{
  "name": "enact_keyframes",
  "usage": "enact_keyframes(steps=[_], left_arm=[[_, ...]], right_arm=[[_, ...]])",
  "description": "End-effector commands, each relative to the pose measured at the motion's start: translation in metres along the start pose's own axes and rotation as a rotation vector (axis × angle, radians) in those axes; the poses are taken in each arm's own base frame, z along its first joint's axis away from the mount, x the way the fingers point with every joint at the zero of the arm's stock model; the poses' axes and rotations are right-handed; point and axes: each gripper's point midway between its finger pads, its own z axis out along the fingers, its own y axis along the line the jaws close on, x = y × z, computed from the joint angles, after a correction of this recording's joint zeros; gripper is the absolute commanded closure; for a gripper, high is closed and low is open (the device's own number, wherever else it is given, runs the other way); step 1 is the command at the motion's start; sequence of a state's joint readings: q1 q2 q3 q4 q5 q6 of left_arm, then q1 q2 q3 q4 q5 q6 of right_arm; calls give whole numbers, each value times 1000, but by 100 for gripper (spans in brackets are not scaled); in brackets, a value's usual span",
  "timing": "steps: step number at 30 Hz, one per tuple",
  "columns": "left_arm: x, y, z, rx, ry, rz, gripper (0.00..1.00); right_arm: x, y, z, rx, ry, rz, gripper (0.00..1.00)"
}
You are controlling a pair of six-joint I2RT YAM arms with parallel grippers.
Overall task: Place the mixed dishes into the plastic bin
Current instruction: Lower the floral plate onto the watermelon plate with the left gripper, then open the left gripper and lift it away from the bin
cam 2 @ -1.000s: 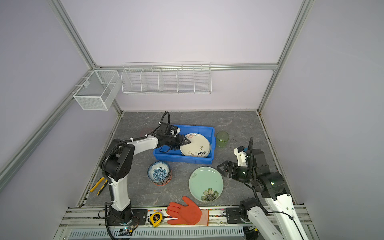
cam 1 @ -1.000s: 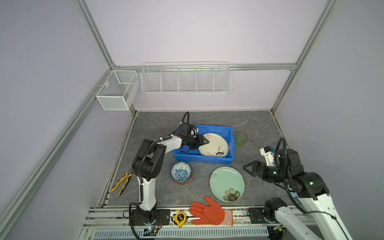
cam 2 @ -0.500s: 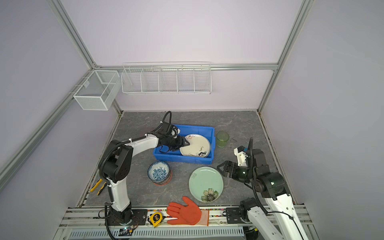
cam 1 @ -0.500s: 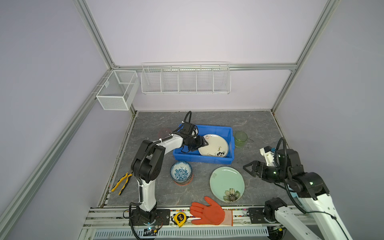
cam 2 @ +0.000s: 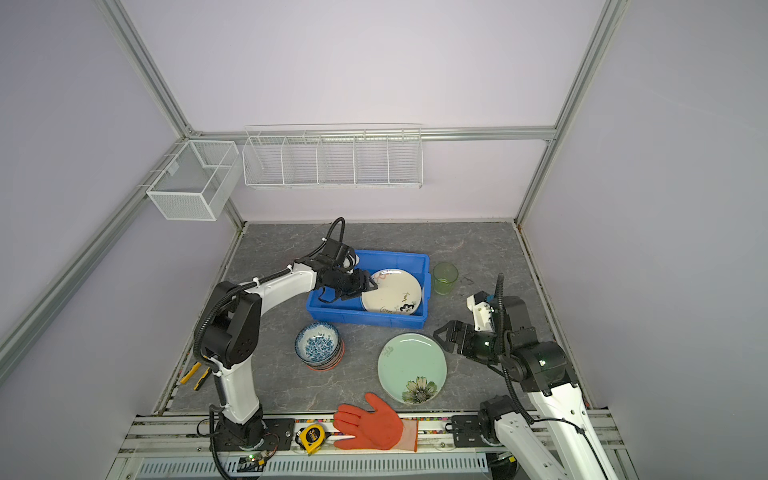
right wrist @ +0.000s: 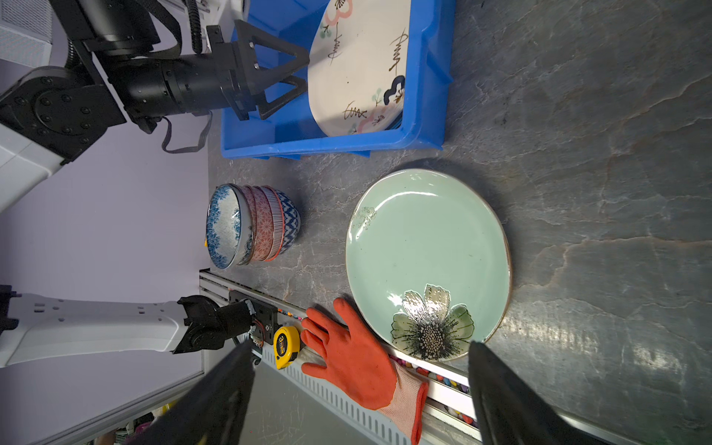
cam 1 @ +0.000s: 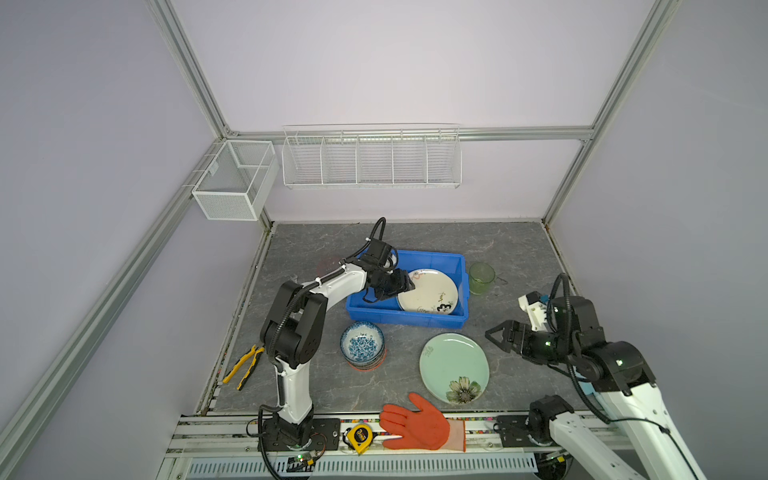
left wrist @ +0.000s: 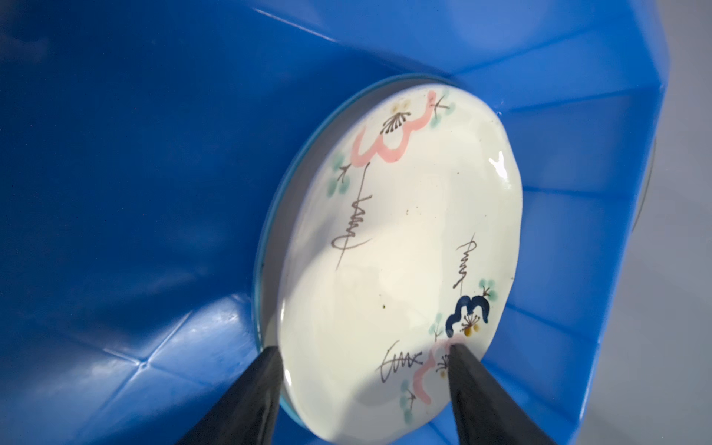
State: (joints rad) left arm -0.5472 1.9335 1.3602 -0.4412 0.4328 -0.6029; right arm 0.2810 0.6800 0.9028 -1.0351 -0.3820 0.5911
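Left end effector [cam 1: 405,286] is down inside the plastic bin [cam 1: 432,258], and I see its jaws spread. On my left wrist feed the two black fingers [left wrist: 250,393] stand wide apart, one to each side of the rim of the floral cream plate [cam 1: 432,291]. They are not pinching it, and I cannot tell whether either tip touches the glaze. That plate is in the right half of the bin, tilted, with its far edge up against the bin's wall. A thin blue-green edge [left wrist: 266,239] shows just behind the plate; I cannot make out what it belongs to.

Out on the worktop [cam 1: 519,257], the mint green plate [cam 1: 453,365] lies flat in front of the bin, towards the right. The stack of bowls [cam 1: 362,345] sits near the bin's front left corner, with a blue-patterned bowl nested on top. The right wrist feed shows red-patterned bowls and a blue zigzag bowl beneath it. The green cup [cam 1: 482,278] stands upright just beside the bin's right wall.

Right end effector [cam 1: 498,338] hovers just right of the mint green plate, jaws wide and holding nothing, tips pointing towards the plate.

On the front rail lies the orange glove [cam 1: 419,426], fingertips near the mint green plate's front edge, with the yellow tape measure [cam 1: 360,434] just beside it. Yellow-handled pliers [cam 1: 245,368] lie at the worktop's left edge.
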Motion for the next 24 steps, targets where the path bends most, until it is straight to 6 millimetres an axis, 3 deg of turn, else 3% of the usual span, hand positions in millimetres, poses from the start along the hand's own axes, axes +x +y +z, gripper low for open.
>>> enact_keyframes(steps=[1,9,13,24], left_arm=[[-7,-14,-8,-11,-25,54,32],[-5,-8,-14,-89,-34,67,31],[-6,-8,-23,-113,-51,76,30],[-10,-36,-79,-98,-156,118,9]], right_arm=[[1,-5,4,12,5,14,12],[1,-5,4,15,6,11,12],[7,-16,11,43,29,25,12],[11,-23,18,54,47,31,12]])
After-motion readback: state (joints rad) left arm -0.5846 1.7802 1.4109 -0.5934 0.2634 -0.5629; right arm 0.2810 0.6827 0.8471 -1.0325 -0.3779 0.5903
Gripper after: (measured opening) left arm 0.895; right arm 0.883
